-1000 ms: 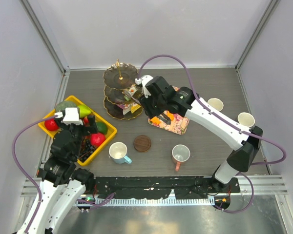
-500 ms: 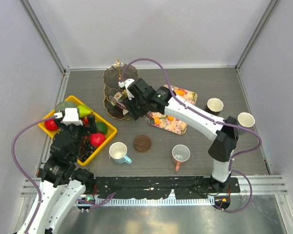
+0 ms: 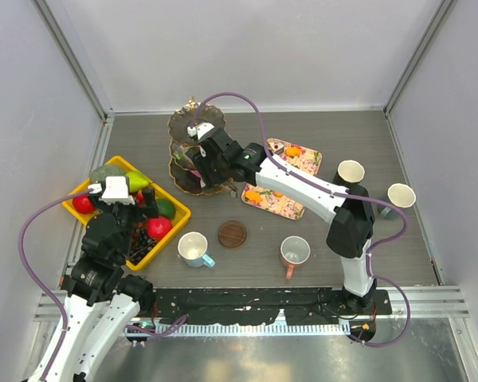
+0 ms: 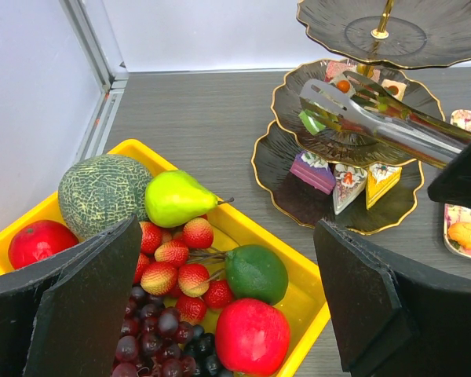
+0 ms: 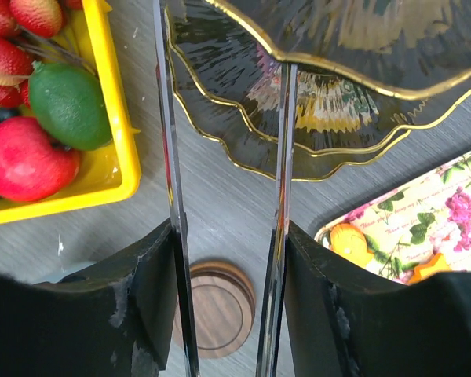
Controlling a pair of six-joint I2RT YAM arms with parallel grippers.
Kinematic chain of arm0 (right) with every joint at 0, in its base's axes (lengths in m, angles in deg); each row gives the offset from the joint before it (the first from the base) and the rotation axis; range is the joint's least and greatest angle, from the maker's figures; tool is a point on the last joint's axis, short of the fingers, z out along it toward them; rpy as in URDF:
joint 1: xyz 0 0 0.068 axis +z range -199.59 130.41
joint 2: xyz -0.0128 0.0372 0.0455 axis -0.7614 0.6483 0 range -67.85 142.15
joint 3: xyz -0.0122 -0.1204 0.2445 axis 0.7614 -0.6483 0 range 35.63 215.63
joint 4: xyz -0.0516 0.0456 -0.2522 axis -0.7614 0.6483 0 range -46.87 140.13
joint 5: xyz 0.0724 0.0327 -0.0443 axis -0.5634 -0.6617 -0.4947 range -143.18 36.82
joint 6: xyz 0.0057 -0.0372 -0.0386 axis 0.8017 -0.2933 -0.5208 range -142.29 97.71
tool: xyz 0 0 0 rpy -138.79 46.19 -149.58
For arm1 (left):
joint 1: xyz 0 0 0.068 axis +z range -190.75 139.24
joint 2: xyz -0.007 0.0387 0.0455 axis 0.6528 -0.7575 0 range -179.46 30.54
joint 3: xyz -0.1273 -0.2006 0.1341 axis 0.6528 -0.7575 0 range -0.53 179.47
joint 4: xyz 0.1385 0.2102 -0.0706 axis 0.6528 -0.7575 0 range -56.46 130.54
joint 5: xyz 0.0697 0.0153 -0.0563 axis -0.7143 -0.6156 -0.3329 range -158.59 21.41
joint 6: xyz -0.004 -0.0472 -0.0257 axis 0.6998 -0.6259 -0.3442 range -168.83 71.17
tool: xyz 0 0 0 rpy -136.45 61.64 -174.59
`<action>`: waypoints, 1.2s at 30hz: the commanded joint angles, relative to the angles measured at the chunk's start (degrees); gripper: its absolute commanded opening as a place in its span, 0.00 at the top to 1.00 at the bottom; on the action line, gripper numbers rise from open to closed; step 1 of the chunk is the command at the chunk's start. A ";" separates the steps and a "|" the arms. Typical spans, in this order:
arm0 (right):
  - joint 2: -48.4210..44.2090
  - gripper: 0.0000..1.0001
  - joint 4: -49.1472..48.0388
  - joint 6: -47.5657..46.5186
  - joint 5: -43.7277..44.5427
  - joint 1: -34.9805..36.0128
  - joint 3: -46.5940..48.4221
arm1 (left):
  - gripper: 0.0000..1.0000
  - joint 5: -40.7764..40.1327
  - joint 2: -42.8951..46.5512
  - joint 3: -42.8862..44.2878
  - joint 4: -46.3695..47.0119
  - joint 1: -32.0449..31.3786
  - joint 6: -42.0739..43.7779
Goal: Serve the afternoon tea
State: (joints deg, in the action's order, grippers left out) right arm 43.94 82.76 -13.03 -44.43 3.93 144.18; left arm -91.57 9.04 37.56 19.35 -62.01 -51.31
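one pair tongs [image 4: 392, 126] gripped in r jaws, tips over stand's [image 4: 292, 184] mid tier, l jaws wide open

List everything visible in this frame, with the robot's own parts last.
stand: one, dark with gold rims, far centre-left
cake slices: at least three, purple, white, yellow, lowest tier
tongs: one, silver, tips over middle tier
tray: one, floral, right of stand
pastries: several, orange, on tray
mugs: four; pale and pinkish near, black and white far right
coaster: one, brown, between near mugs
crate: one, yellow, left, holding fruit
left tool: open, above crate
right tool: closed on tongs
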 commanded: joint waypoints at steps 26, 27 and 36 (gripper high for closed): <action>3.97 0.34 -7.12 2.96 5.75 0.18 3.51 | 0.01 -0.22 0.23 -0.12 3.17 0.16 0.28; 3.79 0.34 -7.12 3.05 5.57 0.18 3.33 | 0.01 -0.22 0.23 -0.03 3.26 0.25 0.28; -1.22 0.32 -8.44 3.58 4.08 0.27 -1.49 | 0.01 -0.22 0.31 -0.12 3.26 0.16 0.37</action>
State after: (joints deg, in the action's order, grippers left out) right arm 48.62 77.34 -10.52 -39.67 3.93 143.90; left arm -91.53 9.04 37.56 19.35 -62.01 -51.31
